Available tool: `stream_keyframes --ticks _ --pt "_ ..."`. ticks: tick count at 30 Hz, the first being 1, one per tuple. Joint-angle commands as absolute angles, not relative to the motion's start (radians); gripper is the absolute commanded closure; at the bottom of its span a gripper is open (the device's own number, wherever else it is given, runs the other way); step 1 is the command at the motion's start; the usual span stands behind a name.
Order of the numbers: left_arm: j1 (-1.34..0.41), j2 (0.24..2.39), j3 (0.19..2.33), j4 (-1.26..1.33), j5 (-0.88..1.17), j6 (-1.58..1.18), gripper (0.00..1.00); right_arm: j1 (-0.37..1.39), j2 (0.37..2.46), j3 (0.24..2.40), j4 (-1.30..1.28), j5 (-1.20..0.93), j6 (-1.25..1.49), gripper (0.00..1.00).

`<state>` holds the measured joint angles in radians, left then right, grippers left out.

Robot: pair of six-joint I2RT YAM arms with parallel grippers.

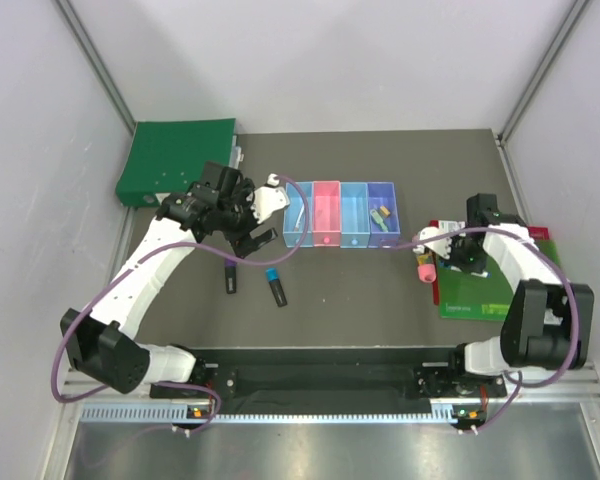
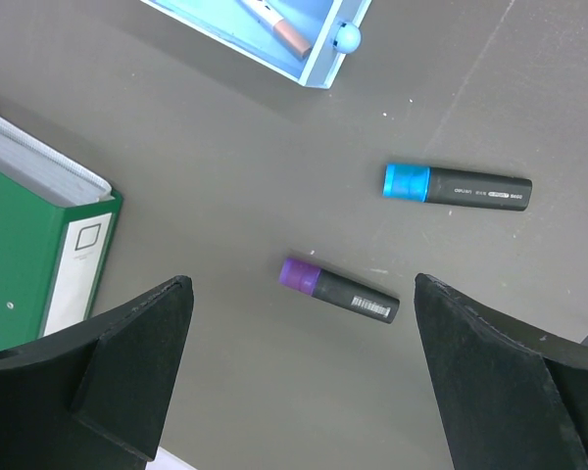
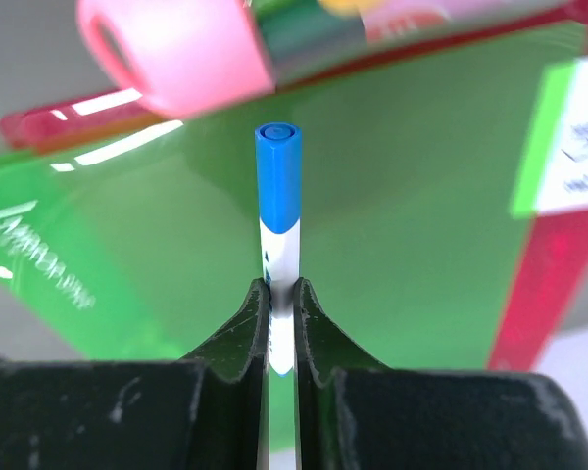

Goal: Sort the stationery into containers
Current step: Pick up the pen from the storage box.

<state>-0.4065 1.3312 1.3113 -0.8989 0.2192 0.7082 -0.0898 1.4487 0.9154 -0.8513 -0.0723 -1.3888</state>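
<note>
A row of small bins stands mid-table: light blue (image 1: 298,222), pink (image 1: 326,215), blue (image 1: 353,215) and purple (image 1: 383,213). Two black highlighters lie in front of them, one purple-capped (image 2: 338,290) and one blue-capped (image 2: 458,186). My left gripper (image 2: 301,286) hangs open above the purple-capped one, touching nothing. A pen (image 2: 274,24) lies in the light blue bin (image 2: 318,59). My right gripper (image 3: 281,289) is shut on a white pen with a blue cap (image 3: 278,186), held over the green folder (image 3: 412,264). A pink object (image 3: 176,54) lies just beyond it.
A thick green binder (image 1: 175,160) lies at the back left, and its edge shows in the left wrist view (image 2: 29,245). The green folder (image 1: 480,290) with a red border sits at the right, with the pink object (image 1: 424,270) at its left edge.
</note>
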Motion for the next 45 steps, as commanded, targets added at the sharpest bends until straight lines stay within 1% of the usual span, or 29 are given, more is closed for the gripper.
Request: stream_keyframes --ticks 1,4,7,8,13,17,24,25,30,31,36,43,45 --pt "-0.403 1.302 1.364 -0.871 0.25 0.753 0.01 -0.101 1.318 0.942 -0.945 -0.095 -1.419 1.0" --pt "-0.403 1.304 1.385 -0.873 0.273 0.788 0.01 -0.104 1.264 0.975 -0.98 -0.094 -1.424 1.0" --pt "-0.41 1.293 1.382 -0.845 0.279 0.827 0.01 -0.104 1.25 1.052 -1.061 -0.127 -1.416 1.0" --pt "-0.413 1.284 1.379 -0.838 0.281 0.856 0.01 -0.104 1.255 1.078 -1.125 -0.143 -1.41 1.0" --pt "-0.451 1.238 1.33 -0.717 0.262 0.946 0.01 -0.1 1.331 1.288 -1.307 -0.267 -1.341 1.0" --pt "-0.511 1.175 1.269 -0.605 0.206 1.05 0.01 -0.086 1.41 1.429 -1.442 -0.334 -1.283 1.0" --pt "-0.682 1.071 1.057 -0.333 0.051 1.322 0.01 -0.008 1.48 1.528 -1.44 -0.391 -1.166 1.0" --pt "-0.696 1.066 1.022 -0.274 0.038 1.371 0.01 0.035 1.495 1.546 -1.442 -0.405 -1.149 1.0" --pt "-0.77 1.088 0.959 -0.1 -0.004 1.517 0.01 0.121 1.609 1.675 -1.442 -0.521 -1.005 1.0" --pt "-0.778 1.095 0.933 -0.069 -0.026 1.575 0.01 0.162 1.626 1.69 -1.442 -0.537 -0.984 1.0" --pt "-0.827 1.129 0.855 0.151 -0.028 1.713 0.01 0.287 1.713 1.791 -1.439 -0.635 -0.871 1.0" --pt "-0.88 1.166 0.821 0.247 -0.005 1.802 0.01 0.365 1.767 1.855 -1.419 -0.664 -0.828 1.0" --pt "-0.888 1.176 0.784 0.288 0.038 1.837 0.01 0.388 1.775 1.855 -1.42 -0.663 -0.828 1.0"
